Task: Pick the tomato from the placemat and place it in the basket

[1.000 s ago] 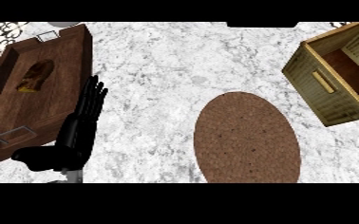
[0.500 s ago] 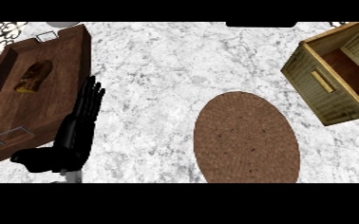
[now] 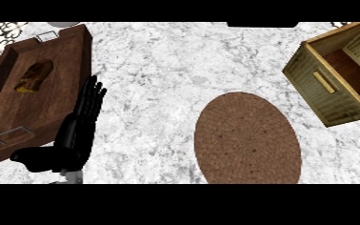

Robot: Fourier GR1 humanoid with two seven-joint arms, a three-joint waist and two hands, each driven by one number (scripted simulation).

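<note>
While left robot hand [image 3: 74,133] rests with fingers straight, placemat [image 3: 246,138] well to its right, basket [image 3: 329,83] beyond.

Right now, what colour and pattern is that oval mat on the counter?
The placemat is brown with a fine woven, speckled texture, seen in the head view.

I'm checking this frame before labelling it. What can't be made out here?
- Tomato: absent from the placemat in the head view.
- Right hand: not in view.
- Basket: cut off by the right edge.
- Object in the wooden tray: too indistinct to identify.
- Left hand: open.
</note>
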